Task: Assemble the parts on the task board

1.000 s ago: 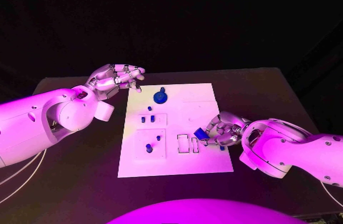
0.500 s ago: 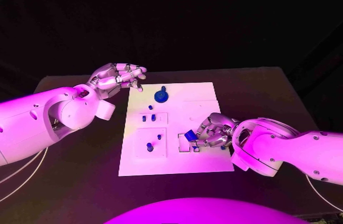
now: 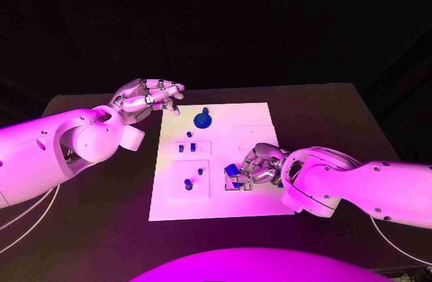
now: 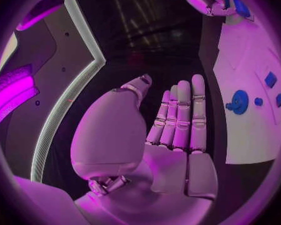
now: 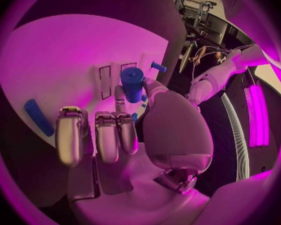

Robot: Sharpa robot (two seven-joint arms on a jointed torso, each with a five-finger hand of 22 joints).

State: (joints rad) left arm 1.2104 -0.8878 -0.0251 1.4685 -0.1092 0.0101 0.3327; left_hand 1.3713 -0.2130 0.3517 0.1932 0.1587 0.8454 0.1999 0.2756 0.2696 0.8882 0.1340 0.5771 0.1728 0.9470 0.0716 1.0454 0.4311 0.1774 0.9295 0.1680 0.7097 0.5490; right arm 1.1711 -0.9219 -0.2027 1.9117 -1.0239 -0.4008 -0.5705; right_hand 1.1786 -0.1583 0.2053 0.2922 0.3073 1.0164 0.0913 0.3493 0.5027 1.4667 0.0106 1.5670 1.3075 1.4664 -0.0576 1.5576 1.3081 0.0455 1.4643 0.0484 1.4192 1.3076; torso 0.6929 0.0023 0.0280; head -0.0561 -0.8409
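Right hand: shifted across the task board over the last second, from its 3 o'clock edge toward the centre; now poised over the narrow slots at about 5 o'clock of the board. Fingers closed round a blue part, pinched between thumb and fingertips; seen in the right wrist view as a short blue cylinder held directly above the two slots. Judged: carry phase ending, insertion about to begin; alignment over a slot the remaining concern.

Left hand: unchanged in place, hovering off the board's 11 o'clock corner, holding nothing. Fingers straight and side by side in the left wrist view, thumb apart.

Round blue knob: standing at 12 o'clock of the board, unmoved.
Pair of small blue pieces: in the recess at 9 o'clock, unmoved.
Blue peg: in the lower recess at 7 o'clock, unmoved.
Loose blue bar: lying on the board, near the right hand's fingers.
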